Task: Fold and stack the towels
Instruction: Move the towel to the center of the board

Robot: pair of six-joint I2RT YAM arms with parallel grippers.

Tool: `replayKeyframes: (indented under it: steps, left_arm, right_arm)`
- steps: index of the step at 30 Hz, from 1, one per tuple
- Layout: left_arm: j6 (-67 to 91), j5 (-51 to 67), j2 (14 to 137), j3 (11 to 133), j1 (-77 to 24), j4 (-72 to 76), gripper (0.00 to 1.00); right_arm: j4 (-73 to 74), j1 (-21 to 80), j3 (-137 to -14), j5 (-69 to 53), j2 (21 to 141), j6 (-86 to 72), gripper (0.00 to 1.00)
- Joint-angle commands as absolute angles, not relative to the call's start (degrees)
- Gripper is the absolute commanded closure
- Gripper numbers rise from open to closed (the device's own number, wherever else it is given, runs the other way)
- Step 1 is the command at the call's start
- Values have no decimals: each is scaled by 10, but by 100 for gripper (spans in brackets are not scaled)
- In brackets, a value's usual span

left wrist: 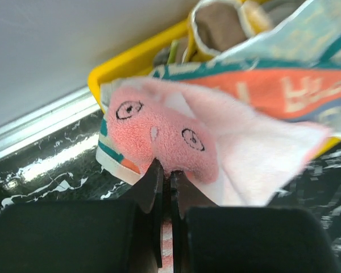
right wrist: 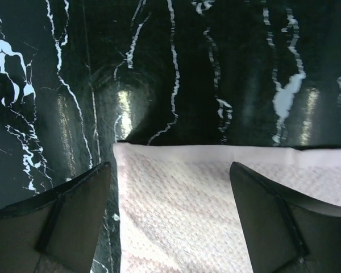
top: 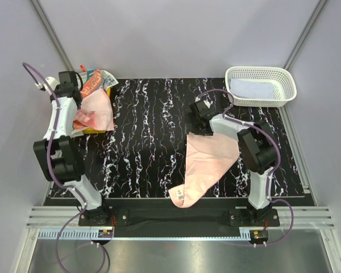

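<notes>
In the top view the left arm and a heap of towels cover most of the yellow tray [left wrist: 119, 62] at 10 o'clock on the table [top: 148, 131], leaving only bits of its rim in sight. The right claw's [right wrist: 169, 170] fingers are hard to pick out there against the black marble.

The left claw [left wrist: 166, 170] is pressed together, pinching a fold of a fuzzy pink towel [left wrist: 159, 133] marked with small black circles. This towel lies on the heap beside a cream towel with orange and teal letter blocks [left wrist: 295, 94].

A plain pink towel [top: 207, 162] lies crumpled at 5 o'clock. Its lower end hangs past the near edge, and the right arm hides its right side. The right claw is spread wide, its fingers on either side of that towel's left edge.

The white lattice basket [top: 290, 85] at 1 o'clock holds a pale blue towel [top: 251, 89].
</notes>
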State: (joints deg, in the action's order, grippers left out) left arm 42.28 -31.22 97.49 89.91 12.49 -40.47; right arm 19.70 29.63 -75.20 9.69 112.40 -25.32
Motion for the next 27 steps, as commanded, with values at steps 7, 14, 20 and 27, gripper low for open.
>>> replayKeyframes:
  steps: [7, 14, 20, 27]
  left_arm:
    - [406, -295, 1078, 1082, 136, -407, 100]
    - [397, -309, 1085, 1192, 138, -423, 100]
    - [379, -318, 1117, 1225, 145, -431, 96]
    - [350, -251, 1116, 1194, 144, -411, 37]
  right_arm:
    - [223, 320, -831, 74, 1186, -250, 38]
    - [252, 319, -908, 72, 1223, -245, 78]
    - [276, 320, -998, 76, 1247, -247, 80]
    - [303, 316, -1046, 91, 1257, -234, 67]
